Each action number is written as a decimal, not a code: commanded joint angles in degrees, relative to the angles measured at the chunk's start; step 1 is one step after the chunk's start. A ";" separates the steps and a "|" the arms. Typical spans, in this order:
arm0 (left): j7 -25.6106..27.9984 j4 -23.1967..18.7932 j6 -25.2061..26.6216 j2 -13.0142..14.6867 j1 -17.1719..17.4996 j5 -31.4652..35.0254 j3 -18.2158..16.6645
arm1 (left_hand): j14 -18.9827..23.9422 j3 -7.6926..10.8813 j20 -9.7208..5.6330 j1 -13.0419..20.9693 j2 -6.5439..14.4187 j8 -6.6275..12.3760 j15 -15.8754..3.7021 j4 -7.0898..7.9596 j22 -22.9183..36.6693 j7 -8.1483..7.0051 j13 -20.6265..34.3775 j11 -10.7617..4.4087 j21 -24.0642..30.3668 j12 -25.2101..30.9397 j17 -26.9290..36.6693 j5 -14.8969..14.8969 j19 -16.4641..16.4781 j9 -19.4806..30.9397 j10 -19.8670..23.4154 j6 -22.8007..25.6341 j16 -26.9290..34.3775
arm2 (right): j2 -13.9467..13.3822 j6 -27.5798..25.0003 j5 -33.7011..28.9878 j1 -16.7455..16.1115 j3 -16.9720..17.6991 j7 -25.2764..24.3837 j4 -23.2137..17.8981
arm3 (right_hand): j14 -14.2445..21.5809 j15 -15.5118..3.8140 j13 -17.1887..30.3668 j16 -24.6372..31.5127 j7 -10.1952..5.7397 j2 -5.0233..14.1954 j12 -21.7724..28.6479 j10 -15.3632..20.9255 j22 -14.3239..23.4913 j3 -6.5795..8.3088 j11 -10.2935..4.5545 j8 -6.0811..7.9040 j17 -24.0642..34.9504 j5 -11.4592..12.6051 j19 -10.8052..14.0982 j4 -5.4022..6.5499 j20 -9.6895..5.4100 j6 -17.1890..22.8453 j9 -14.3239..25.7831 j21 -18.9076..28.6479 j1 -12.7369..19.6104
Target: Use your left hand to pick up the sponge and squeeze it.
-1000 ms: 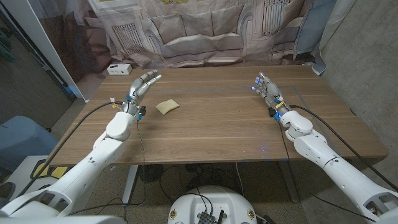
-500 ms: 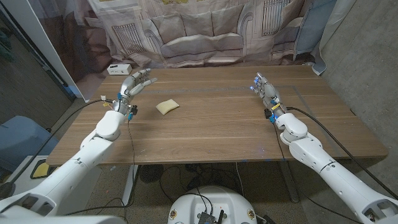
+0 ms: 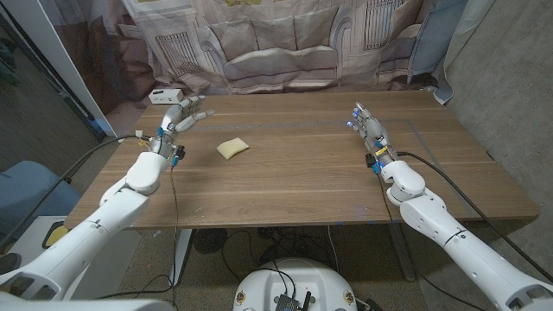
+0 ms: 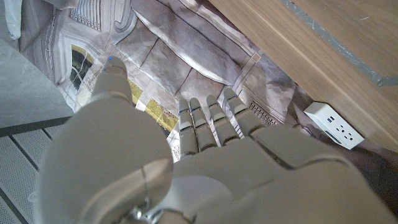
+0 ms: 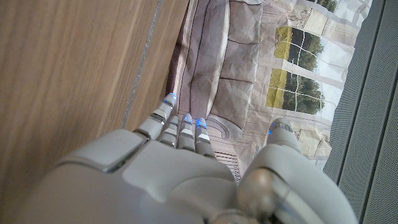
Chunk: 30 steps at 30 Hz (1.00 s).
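Nothing done yet: the small pale-yellow rectangular sponge point(image 3: 232, 148) lies untouched on the wooden worktop point(image 3: 294, 181). My left hand point(image 3: 181, 117), fingers apart and empty, hovers left of it; grasping and squeezing remain.

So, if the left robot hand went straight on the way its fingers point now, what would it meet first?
Probably nothing on the table. The left robot hand points toward the far edge, just right of the white power strip, then the curtain. The sponge lies off to its side. Depth is uncertain.
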 commanded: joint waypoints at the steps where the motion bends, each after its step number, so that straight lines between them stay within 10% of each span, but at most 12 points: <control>1: 3.79 -8.39 7.79 6.16 3.54 5.69 -2.09 | 0.16 -0.12 0.49 0.04 -0.79 -0.31 -1.30 0.41 0.17 -0.03 0.21 0.39 -0.21 -0.17 0.08 0.04 0.17 0.31 -0.16 0.11 -0.10 | -0.55 -1.66 -0.45 -1.13 0.08 -1.53 -2.53 | 0.33 0.24 0.22 0.17 0.00 0.08 0.14 0.55 0.08 0.23 -0.08 0.19 0.15 0.11 0.36 -0.20 0.18 0.26 0.23 0.19 0.54; 30: 4.39 -16.28 24.86 13.77 -1.44 22.03 2.40 | -4.83 -0.88 -0.72 0.47 -0.56 -1.43 -2.72 1.36 0.15 -1.41 0.29 -1.18 -1.16 -1.39 0.04 0.17 -2.14 0.35 -1.50 -1.42 -1.00 | -1.36 -5.40 -1.18 -2.45 0.15 -4.81 -6.62 | 0.39 0.32 0.26 0.17 -0.02 0.20 0.05 0.65 0.09 0.27 -0.19 0.06 0.11 -0.02 0.39 -0.32 0.31 0.38 0.23 0.14 0.82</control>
